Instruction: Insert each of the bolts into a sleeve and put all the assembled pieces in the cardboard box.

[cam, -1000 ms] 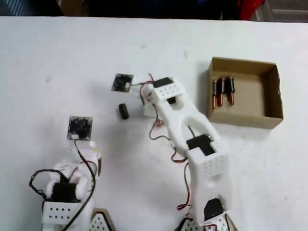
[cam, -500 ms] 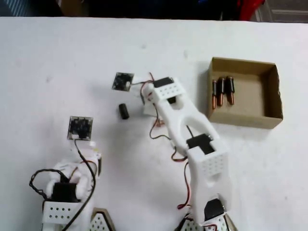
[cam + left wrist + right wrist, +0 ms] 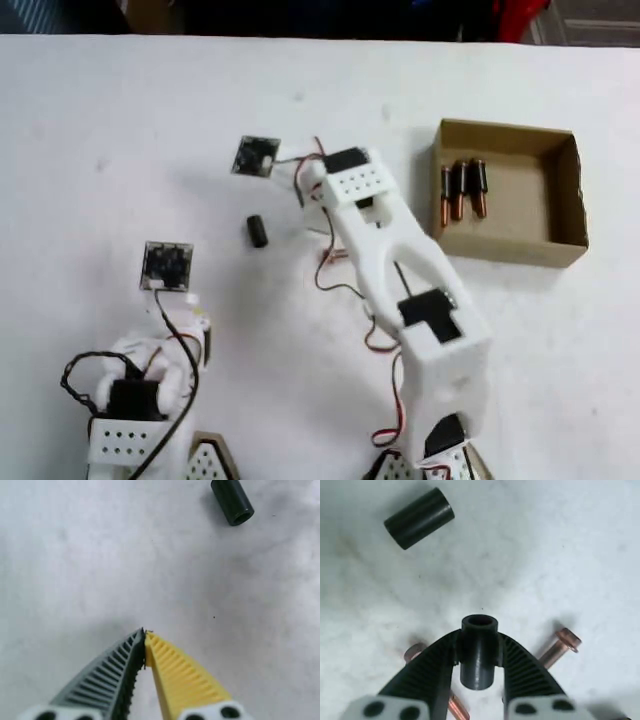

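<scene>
My right gripper [image 3: 479,655] is shut on a black sleeve [image 3: 479,652], held upright just above the table. Two copper bolts [image 3: 560,647] [image 3: 415,652] lie on the table on either side of it, and the left one runs beneath a finger. A second black sleeve [image 3: 419,518] [image 3: 258,231] [image 3: 231,501] lies loose on its side, left of the right arm [image 3: 375,230]. My left gripper [image 3: 145,634] is shut on nothing, some way short of that loose sleeve. The cardboard box [image 3: 560,190] at the right holds three assembled pieces [image 3: 462,189].
The left arm [image 3: 140,400] sits folded at the near left corner. Loose red and black wires [image 3: 340,285] trail beside the right arm. The white table [image 3: 150,110] has open room at the far left and behind the box.
The right arm has shifted a little toward the far side of the table with the sleeve in its gripper. The left arm and the loose sleeve have stayed put.
</scene>
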`<state>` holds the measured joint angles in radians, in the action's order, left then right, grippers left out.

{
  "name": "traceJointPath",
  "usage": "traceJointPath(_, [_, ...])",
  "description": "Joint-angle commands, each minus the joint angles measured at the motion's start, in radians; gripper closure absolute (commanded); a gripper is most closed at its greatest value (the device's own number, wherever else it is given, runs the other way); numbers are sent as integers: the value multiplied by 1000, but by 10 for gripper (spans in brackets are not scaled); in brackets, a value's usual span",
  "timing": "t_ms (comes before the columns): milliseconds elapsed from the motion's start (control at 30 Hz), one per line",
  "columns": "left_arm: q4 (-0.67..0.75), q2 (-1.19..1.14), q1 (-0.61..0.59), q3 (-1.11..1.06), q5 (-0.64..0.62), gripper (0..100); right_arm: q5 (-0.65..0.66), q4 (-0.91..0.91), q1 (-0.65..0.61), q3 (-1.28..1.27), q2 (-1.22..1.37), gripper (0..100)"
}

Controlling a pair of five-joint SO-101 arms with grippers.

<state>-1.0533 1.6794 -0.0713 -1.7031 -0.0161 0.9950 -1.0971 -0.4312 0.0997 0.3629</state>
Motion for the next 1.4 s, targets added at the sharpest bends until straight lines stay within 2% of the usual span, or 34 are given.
traceJointPath(0, [26,13,-10,3,12,977,0,-70,7,21,-170,981])
traceJointPath(200, [26,13,-10,3,12,977,-20,-257,2,20,-377,981])
traceJointPath(467, [26,13,-7,3,12,977,-192,-415,10,18,-645,981])
traceJointPath(767, [26,13,-4,3,12,977,-442,-555,12,6,-877,981])
traceJointPath(933, [26,13,-4,3,12,977,-529,-556,12,-118,-1023,981])
traceJointPath(1133, [26,13,-4,3,12,977,-540,-549,12,-282,-1287,981])
traceJointPath(1367, [58,13,-7,3,12,977,-542,-377,12,-591,-1529,981])
